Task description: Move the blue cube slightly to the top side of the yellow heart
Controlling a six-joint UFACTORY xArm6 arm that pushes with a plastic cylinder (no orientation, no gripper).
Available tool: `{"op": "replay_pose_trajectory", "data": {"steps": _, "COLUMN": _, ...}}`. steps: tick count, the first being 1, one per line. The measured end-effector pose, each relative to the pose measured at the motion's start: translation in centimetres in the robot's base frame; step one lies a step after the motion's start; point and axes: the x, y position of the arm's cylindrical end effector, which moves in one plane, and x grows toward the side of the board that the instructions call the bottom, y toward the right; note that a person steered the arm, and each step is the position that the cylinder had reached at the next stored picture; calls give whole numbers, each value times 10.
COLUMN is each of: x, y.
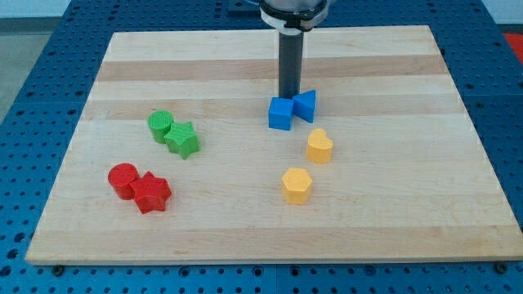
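Resting on the pale wooden bench [245, 229], my tip [290, 97] is seen just above the blue plastic cube [280, 114], apparently touching it; no hand is fitted, only the dark rod. A blue triangular block [305, 105] touches the cube's right side. The yellow plastic heart [319, 146] lies just below and right; a yellow hexagonal block [297, 184] lies lower.

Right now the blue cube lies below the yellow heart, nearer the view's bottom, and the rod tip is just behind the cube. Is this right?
Not quite. The camera view shows the blue cube above the yellow heart, nearer the view's top and slightly left. My tip is indeed just behind the cube.
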Motion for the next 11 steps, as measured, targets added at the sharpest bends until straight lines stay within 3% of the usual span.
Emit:
{"op": "replay_pose_trajectory", "data": {"steps": 3, "x": -43, "y": -13}}
{"op": "replay_pose_trajectory", "data": {"steps": 4, "x": -52, "y": -44}}
{"op": "replay_pose_trajectory", "data": {"steps": 5, "x": -50, "y": -107}}
{"op": "replay_pose_trajectory", "data": {"steps": 7, "x": 14, "y": -153}}
{"op": "replay_pose_trajectory", "data": {"steps": 8, "x": 49, "y": -156}}
{"op": "replay_pose_trajectory", "data": {"steps": 11, "x": 52, "y": -58}}
